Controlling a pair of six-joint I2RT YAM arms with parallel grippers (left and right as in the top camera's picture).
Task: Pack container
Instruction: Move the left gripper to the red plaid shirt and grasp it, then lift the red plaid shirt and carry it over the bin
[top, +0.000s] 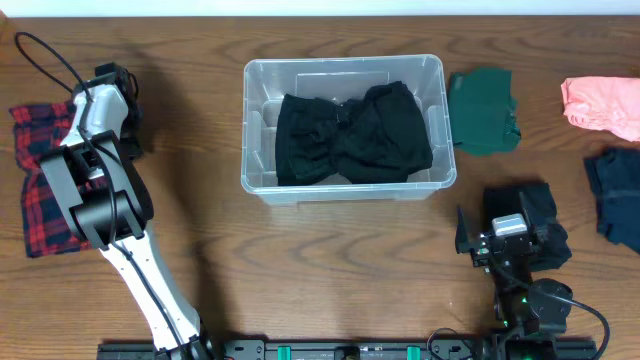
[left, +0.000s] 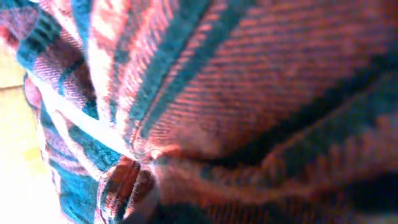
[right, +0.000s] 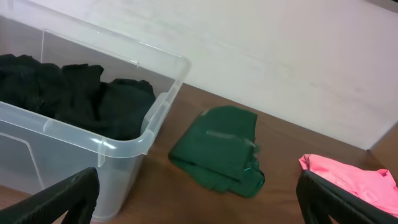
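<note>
Overhead: container (top: 258, 130) sits at table (top: 330, 260) centre, toward the far edge. It is a clear rectangular tub with rounded corners and a lipped rim, the wood showing through its walls. 1 black garment (top: 352, 132) is bunched inside, covering most of the base. Green cloth (top: 483, 110) lies just right of it; pink cloth (top: 602, 105) and dark blue cloth (top: 618, 195) lie further right. Left arm (top: 100, 195) reaches over the red plaid cloth (top: 35, 200).

Left wrist: plaid fills the frame, blurred. Left gripper not visible (cannot tell its opening).

Right wrist: right gripper (right: 196, 183) spread wide, nothing between its 2 fingers (right: 68, 193); the container's corner is ahead-left.
</note>
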